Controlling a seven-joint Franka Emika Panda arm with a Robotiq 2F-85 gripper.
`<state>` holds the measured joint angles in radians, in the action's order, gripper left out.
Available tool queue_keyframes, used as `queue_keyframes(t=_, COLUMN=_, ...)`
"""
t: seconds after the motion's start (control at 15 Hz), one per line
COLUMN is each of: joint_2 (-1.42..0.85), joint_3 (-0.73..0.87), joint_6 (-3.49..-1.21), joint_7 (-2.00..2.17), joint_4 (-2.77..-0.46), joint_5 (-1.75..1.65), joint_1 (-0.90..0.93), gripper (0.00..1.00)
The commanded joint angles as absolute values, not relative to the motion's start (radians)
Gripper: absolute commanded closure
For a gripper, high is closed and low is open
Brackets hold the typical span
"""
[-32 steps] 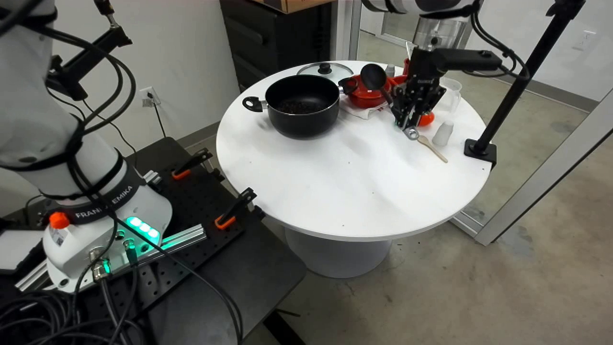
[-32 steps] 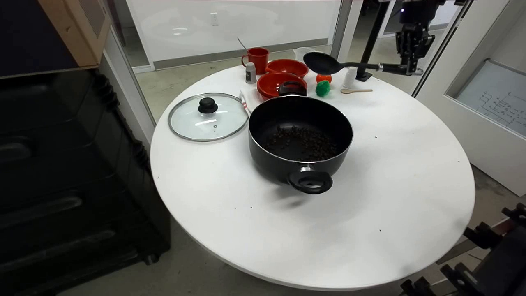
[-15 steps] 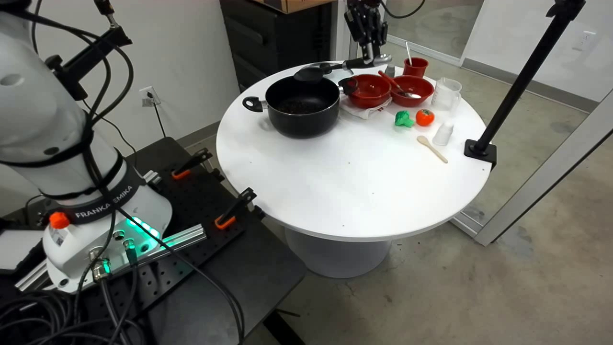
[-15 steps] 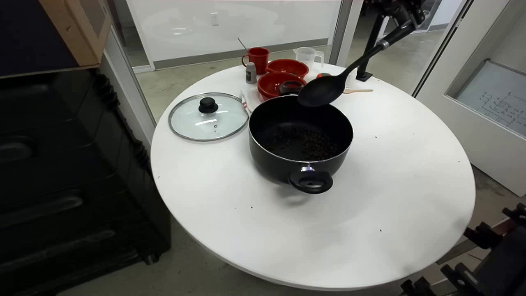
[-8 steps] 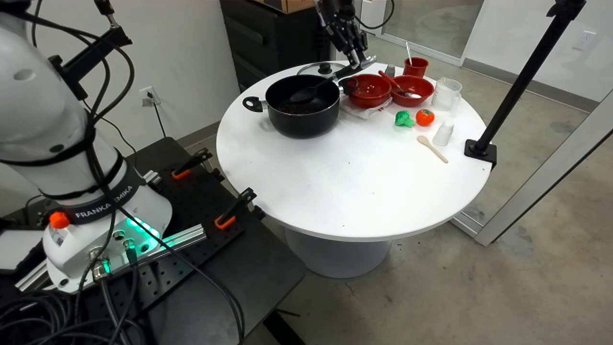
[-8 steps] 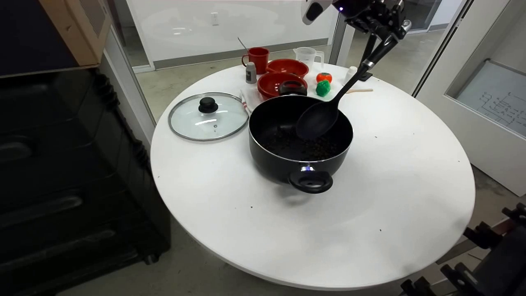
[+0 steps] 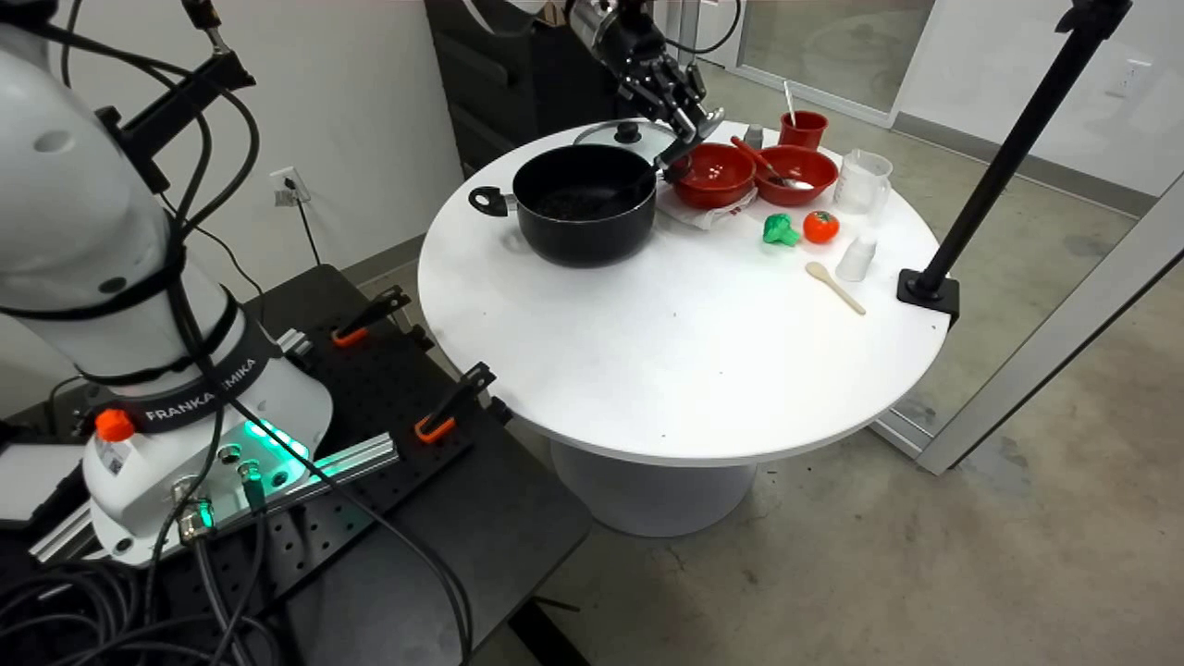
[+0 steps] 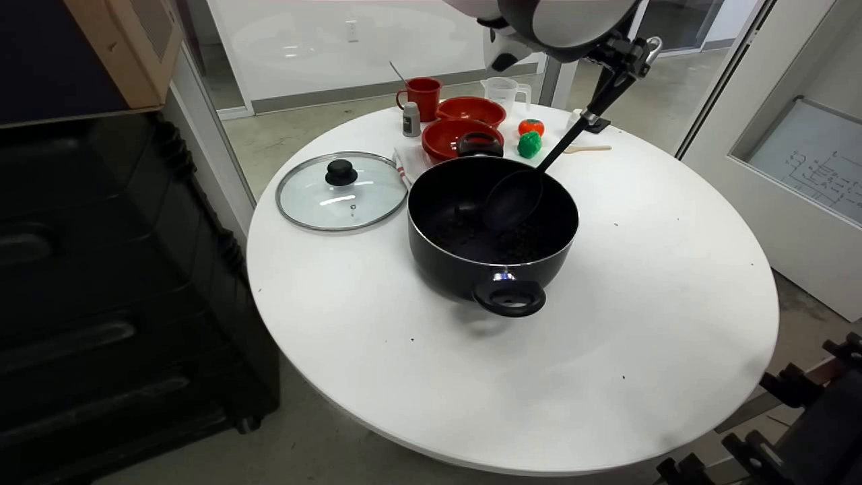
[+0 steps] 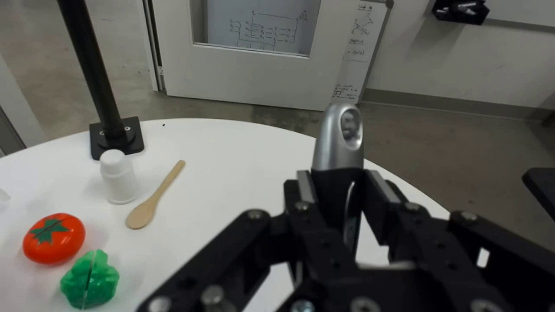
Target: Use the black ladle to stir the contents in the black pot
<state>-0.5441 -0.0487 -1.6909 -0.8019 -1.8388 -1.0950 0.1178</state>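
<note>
Your round white table (image 8: 640,377) sits mid-dial in both exterior views! In an exterior view you've got a black drawer cabinet (image 8: 128,283) at nine o'clock, a cardboard box (image 8: 121,54) at ten, and from eleven to twelve a white wall (image 8: 397,47) gleaming with streaks, an outlet (image 8: 351,31) set in it. Concrete floor (image 7: 925,564) fills four o'clock in an exterior view. Over to the wrist view: white door (image 9: 260,76) at twelve, diagrams (image 9: 273,32) in its window (image 9: 260,26), a written-on panel (image 9: 359,52) at one!
</note>
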Motion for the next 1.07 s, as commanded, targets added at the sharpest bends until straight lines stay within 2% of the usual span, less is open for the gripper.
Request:
queue_keyframes(t=0.0, joint_2=-0.521, joint_3=-0.067, joint_6=-1.692, joint_7=-0.686, joint_4=-1.908, joint_5=-1.176, joint_1=0.122, gripper=0.92)
queue_keyframes(t=1.0, joint_2=-0.503, joint_3=-0.179, joint_6=-1.617, joint_7=-0.551, joint_4=-2.065, joint_5=-1.261, joint_1=0.173, gripper=0.92)
